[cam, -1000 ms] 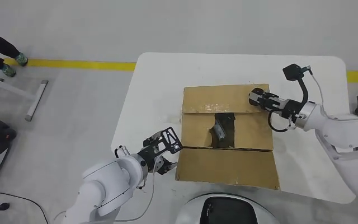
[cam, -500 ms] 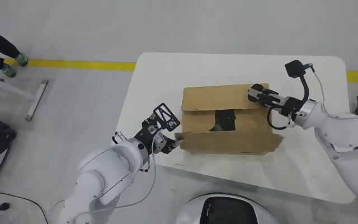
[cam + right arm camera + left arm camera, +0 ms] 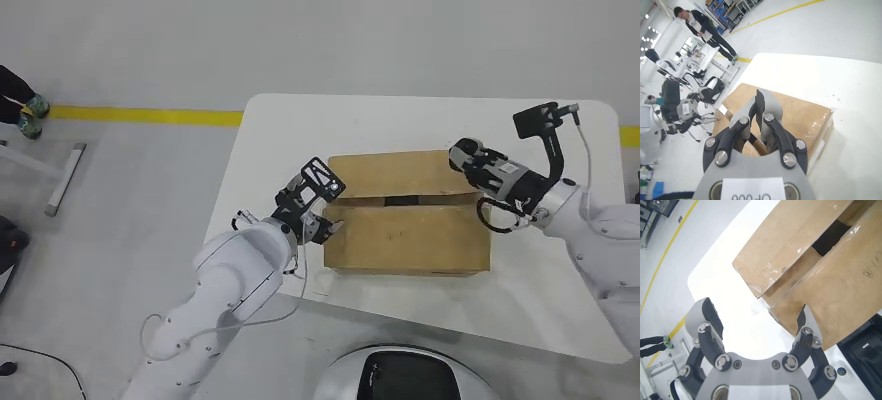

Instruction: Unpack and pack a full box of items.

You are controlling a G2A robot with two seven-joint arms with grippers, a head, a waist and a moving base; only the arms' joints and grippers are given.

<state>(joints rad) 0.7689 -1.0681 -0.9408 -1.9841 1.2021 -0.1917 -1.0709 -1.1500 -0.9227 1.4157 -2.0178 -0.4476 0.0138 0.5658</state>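
Plain tan-brown cardboard box [image 3: 405, 215], glossy clear tape [image 3: 772, 272] on its edges, a thin black gap [image 3: 831, 237] between the flaps. White table [image 3: 280, 140]. At the box's nine o'clock, the left gripper [image 3: 755, 306] is silver-grey with black ribbed pads [image 3: 712, 315]; at two o'clock, the right gripper [image 3: 758, 100] has the same colours. At ten o'clock, a yellow line [image 3: 140, 116] crosses the pale grey floor [image 3: 120, 220].

Narrow dark gap [image 3: 404, 200] between the box [image 3: 410, 238] flaps; table [image 3: 280, 130] room on all sides.
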